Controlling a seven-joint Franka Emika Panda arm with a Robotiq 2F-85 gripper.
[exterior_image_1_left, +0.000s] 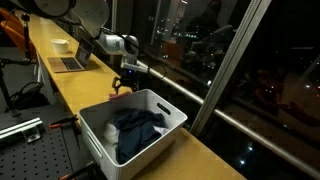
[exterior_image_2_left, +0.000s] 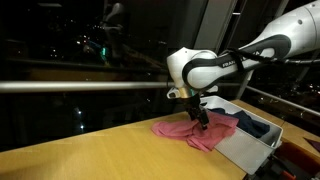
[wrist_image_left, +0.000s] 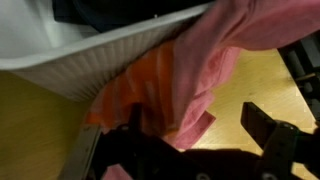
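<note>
My gripper (exterior_image_2_left: 203, 119) hangs with jaws wide apart, holding nothing, over the pink cloth (exterior_image_2_left: 185, 131) lying on the table (exterior_image_2_left: 90, 150) against the basket (exterior_image_2_left: 245, 148). It looks soft and light; I'd pinch a raised fold.

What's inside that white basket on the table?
Crumpled dark blue clothing lies in the white basket; a white cloth shows beside it. The pink cloth lies outside, beside it.

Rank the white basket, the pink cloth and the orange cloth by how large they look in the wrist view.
1. pink cloth and white basket: largest, too alike to rank; the frame cuts both off.
2. orange cloth: clearly smallest.
</note>
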